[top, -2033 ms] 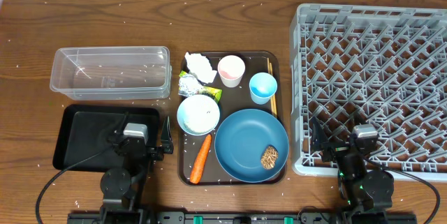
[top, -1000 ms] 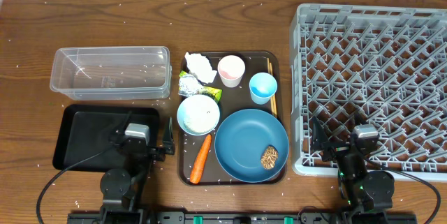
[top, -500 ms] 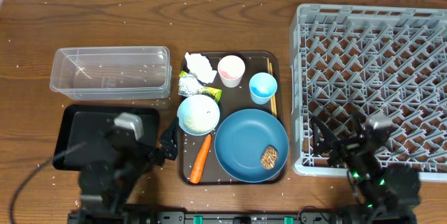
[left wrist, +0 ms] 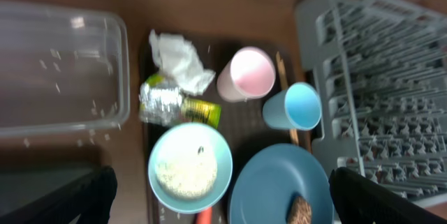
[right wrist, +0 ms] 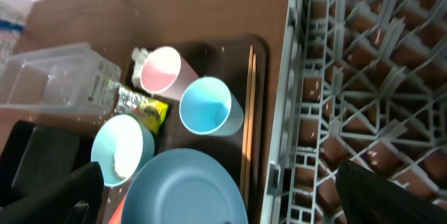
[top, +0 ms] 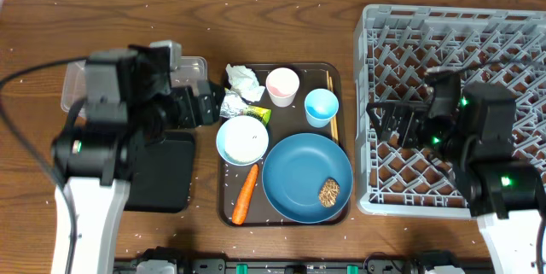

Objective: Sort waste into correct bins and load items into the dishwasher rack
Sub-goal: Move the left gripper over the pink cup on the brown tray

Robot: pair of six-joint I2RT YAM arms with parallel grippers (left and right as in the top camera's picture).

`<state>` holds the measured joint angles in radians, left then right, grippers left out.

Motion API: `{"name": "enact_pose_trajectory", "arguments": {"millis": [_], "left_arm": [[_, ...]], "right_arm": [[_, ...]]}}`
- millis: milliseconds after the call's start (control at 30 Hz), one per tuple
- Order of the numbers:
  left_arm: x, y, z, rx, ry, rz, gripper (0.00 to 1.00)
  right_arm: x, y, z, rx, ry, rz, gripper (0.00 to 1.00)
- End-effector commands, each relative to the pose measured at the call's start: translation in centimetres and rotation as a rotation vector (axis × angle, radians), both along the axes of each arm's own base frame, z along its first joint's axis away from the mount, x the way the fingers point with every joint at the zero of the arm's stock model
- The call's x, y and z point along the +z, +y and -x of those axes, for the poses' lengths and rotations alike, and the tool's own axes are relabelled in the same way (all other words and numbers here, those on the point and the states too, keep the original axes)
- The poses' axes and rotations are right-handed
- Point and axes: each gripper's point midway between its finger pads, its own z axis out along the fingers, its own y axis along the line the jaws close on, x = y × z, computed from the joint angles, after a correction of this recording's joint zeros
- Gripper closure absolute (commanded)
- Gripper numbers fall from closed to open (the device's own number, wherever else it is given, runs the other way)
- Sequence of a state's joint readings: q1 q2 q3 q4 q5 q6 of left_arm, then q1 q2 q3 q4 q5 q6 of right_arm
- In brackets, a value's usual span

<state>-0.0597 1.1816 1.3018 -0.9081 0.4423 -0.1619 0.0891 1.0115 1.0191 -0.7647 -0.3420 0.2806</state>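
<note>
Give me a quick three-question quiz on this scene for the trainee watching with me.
1. True or false: the brown food lump lies on the blue plate.
2. What is in the white bowl? A: rice. B: soup. C: nothing.
3. Which stands nearer the dishwasher rack: the pink-lined cup or the light-blue cup?

Key: 1 true. 2 A. 3 the light-blue cup.
</note>
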Motion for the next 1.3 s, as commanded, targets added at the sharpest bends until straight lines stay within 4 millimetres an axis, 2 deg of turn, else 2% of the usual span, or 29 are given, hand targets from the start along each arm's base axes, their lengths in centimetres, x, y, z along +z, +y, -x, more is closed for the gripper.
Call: {"name": "enact_pose_trajectory", "arguments": {"millis": [0,100,267,333,500,700,933,1100,1267], "left_arm": [[-1.6,-0.4,-0.7,0.004,0.088,0.028,0.02],[-3.3,-0.6,-1.3,0.008,0.153,0.035,0.02],[-4.2,-4.4,-2.7,-0.121,0.135,0.05,0.02],[-4.6,-6.2,-3.1,-0.188,0.086,-0.015,0.02],[-7.5,-8.0,-4.9,-0.174,0.011,-0.335,0.02],[-11.6,-11.5,-6.4,-0.282,-0.001,-0.43,0.02],[-14.2,-12.7,-8.0,-0.382,-0.03,-0.485,0.02],[-15.4,-14.7,-7.0,-0.632,-0.073,-0.487,0.01],[-15.7,-15.2,-7.1,-0.773,-0.144,-0.54,0.05]], "right_arm": [[-0.5,0.1,0.0,0.016,0.039,0.008,0.01],[-1.4,-0.9,0.2,-0.01,0.07,0.058,0.01],[-2.4,-2.4,0.6,-0.07,0.106,0.127,0.01],[-2.6,-2.5,0.8,-0.074,0.116,0.133,0.01],[-3.0,-2.5,1.3,-0.075,0.148,0.134,0.01],[-3.6,-2.5,2.1,-0.075,0.192,0.132,0.01],[-4.2,-2.6,2.9,-0.073,0.23,0.135,0.01],[-4.2,-2.6,2.9,-0.073,0.229,0.136,0.01],[-4.2,-2.6,2.9,-0.072,0.231,0.136,0.01]]}}
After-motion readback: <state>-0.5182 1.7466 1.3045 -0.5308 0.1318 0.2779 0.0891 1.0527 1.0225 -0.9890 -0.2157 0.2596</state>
